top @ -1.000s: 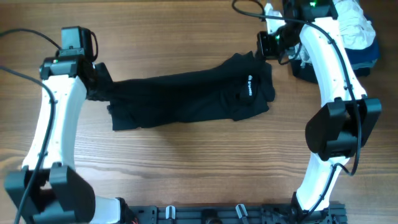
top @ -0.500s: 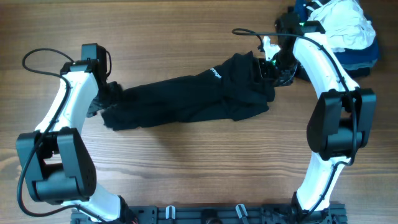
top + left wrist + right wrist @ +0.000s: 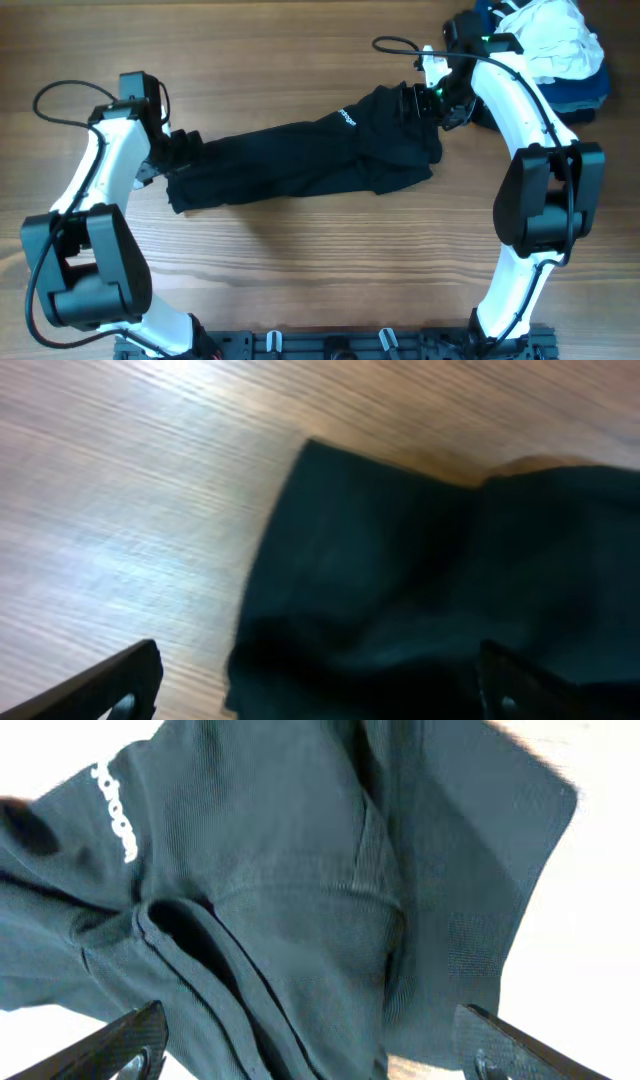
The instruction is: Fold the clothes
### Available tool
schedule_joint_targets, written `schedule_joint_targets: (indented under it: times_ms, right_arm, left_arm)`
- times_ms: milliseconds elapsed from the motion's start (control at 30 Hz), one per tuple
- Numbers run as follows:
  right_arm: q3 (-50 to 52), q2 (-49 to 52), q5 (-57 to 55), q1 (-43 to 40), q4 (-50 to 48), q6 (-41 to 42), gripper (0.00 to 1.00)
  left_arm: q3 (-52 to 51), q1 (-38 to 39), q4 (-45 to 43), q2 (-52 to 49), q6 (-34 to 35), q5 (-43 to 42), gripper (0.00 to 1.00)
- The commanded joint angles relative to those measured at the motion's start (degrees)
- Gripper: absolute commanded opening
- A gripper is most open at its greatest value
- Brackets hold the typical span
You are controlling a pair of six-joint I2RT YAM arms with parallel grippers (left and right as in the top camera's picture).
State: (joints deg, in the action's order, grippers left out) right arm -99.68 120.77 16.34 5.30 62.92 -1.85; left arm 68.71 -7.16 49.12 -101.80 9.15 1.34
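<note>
A black garment (image 3: 300,155) lies stretched out across the middle of the wooden table (image 3: 300,270), with small white lettering (image 3: 346,118) near its right end. My left gripper (image 3: 183,152) stands open over the garment's left end. In the left wrist view the black cloth (image 3: 430,580) lies below and between the spread fingertips (image 3: 120,680), which hold nothing. My right gripper (image 3: 420,100) is open over the bunched right end. In the right wrist view the folded layers (image 3: 300,920) and lettering (image 3: 115,810) lie under the wide-apart fingertips (image 3: 510,1050).
A pile of other clothes (image 3: 550,40), white on top of dark blue, sits at the back right corner, just behind the right arm. A black rail (image 3: 340,345) runs along the table's front edge. Bare wood lies in front of the garment.
Both grippers went from shut to open and let the garment go. Its right end now lies folded further left, lettering shifted left. The left gripper came down.
</note>
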Motion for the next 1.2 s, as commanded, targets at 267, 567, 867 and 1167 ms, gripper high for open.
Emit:
schedule_joint_targets:
  times_ms: [267, 567, 867, 1167]
  right_arm:
    - [-1.4, -1.1, 1.3, -0.4, -0.5, 0.8, 0.91]
    - [-1.4, -1.1, 1.3, -0.4, -2.5, 4.0, 0.84]
    - [-1.3, -1.1, 1.7, -0.2, -0.9, 5.1, 0.72]
    - [-1.3, -1.1, 1.7, -0.2, -0.5, 5.0, 0.72]
  left_arm:
    - [-13.0, -0.1, -15.0, -0.3, -4.9, -7.6, 0.99]
    - [-20.1, -0.2, -24.2, -0.3, -4.8, -12.6, 0.19]
    - [-11.8, -3.7, -18.8, 5.4, -2.3, -1.4, 0.04]
    - [-4.6, -3.6, -11.9, 7.7, -5.5, 2.5, 0.04]
